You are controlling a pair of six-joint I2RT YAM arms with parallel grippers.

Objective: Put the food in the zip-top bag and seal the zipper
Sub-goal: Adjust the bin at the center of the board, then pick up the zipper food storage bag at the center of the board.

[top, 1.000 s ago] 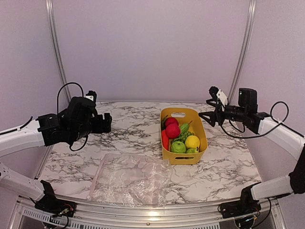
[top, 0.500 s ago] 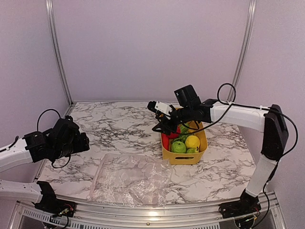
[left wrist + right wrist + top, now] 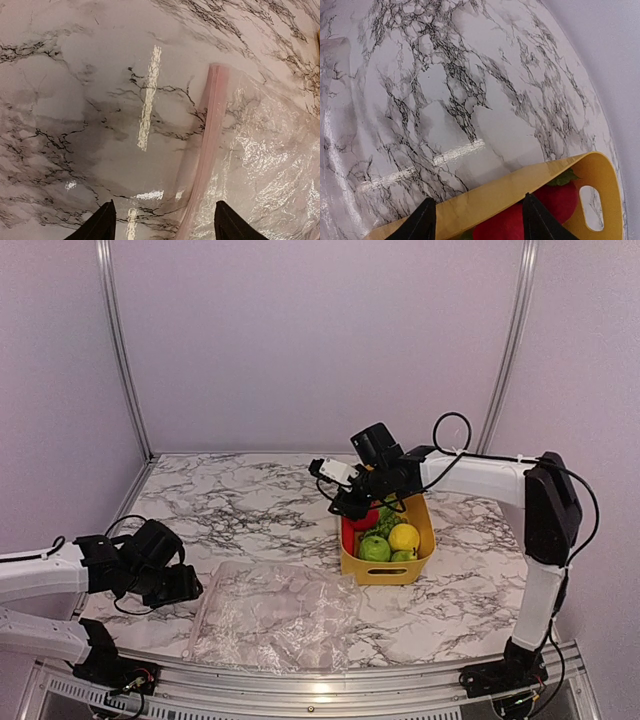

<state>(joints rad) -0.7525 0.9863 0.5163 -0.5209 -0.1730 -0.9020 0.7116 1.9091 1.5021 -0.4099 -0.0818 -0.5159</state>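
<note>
The zip-top bag (image 3: 277, 608) lies flat and crinkled on the marble table, and its zipper (image 3: 210, 134) is a pinkish strip along its left edge. My left gripper (image 3: 187, 586) hovers low at that edge. It is open, and the strip runs between its fingertips (image 3: 103, 223). The food sits in the yellow basket (image 3: 423, 512): red apples (image 3: 561, 199), a lemon (image 3: 404, 537) and a green fruit (image 3: 374, 548). My right gripper (image 3: 346, 502) is open over the basket's left wall (image 3: 520, 189). One fingertip is outside the wall and the other is over a red apple.
The basket stands right of the table's middle, with a handle slot (image 3: 589, 199) in its far end. A bag corner (image 3: 331, 65) shows at the left of the right wrist view. Metal frame posts (image 3: 118, 340) rise behind the table.
My left arm has dropped and come in to the bag's zipper edge. My right arm has swung from the far right to the basket's left wall, and its jaws have narrowed.
</note>
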